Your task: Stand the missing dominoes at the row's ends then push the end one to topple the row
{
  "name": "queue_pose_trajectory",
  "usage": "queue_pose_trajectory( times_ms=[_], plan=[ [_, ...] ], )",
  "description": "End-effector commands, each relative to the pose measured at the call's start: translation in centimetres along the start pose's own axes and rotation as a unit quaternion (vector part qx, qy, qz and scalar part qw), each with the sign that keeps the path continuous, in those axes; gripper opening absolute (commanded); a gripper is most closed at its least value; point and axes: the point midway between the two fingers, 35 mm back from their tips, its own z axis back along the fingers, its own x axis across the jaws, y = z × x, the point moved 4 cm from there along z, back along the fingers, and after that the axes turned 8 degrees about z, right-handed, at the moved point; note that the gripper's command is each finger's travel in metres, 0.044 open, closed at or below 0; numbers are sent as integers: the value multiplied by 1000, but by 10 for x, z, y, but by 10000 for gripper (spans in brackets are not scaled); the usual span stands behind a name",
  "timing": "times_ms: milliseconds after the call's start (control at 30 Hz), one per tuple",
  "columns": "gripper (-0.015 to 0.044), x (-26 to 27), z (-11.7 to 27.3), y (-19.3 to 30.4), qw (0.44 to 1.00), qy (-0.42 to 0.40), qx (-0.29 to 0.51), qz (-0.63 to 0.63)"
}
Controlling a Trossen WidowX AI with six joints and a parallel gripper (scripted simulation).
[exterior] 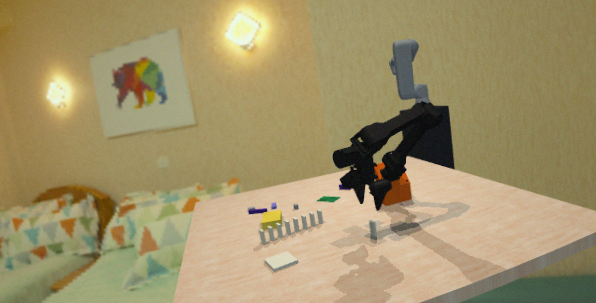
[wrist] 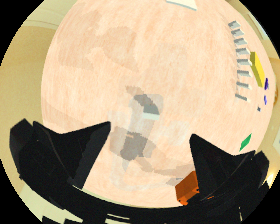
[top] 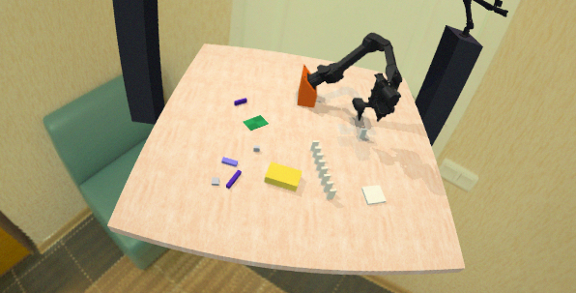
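Several pale dominoes [top: 331,194] [exterior: 320,217] [wrist: 243,62] stand upright in an evenly spaced row. A lone pale domino [top: 362,134] [exterior: 373,230] [wrist: 150,110] stands upright apart from the row, nearer the arm's base. My gripper [top: 369,119] [exterior: 370,205] [wrist: 152,132] is open and empty, with its fingertips wide apart above the table, close to the lone domino. In the wrist view this domino shows between and just beyond the two fingertips. The fingers are not around it.
A yellow block [top: 283,176] [exterior: 271,219] lies beside the row. A flat white square [top: 373,194] [exterior: 281,261] lies on its other side. A green flat piece [top: 255,123] [exterior: 328,199], small purple bars and grey cubes lie farther off. An orange block [top: 307,95] [wrist: 187,187] is at the arm's base.
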Motion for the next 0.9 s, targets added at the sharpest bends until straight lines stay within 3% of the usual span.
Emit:
queue_pose_trajectory(
  times_ms=[0, 200, 733, 867],
  plan=[
    [440, -1, -21, 0, 1000, -3, 6, -4],
    [440, 1, -59, 2, 1000, -6, 4, -4],
    [440, 2, -75, 2, 1000, -7, 4, -4],
    [335, 2, -75, 2, 1000, -7, 4, -4]
  ],
)
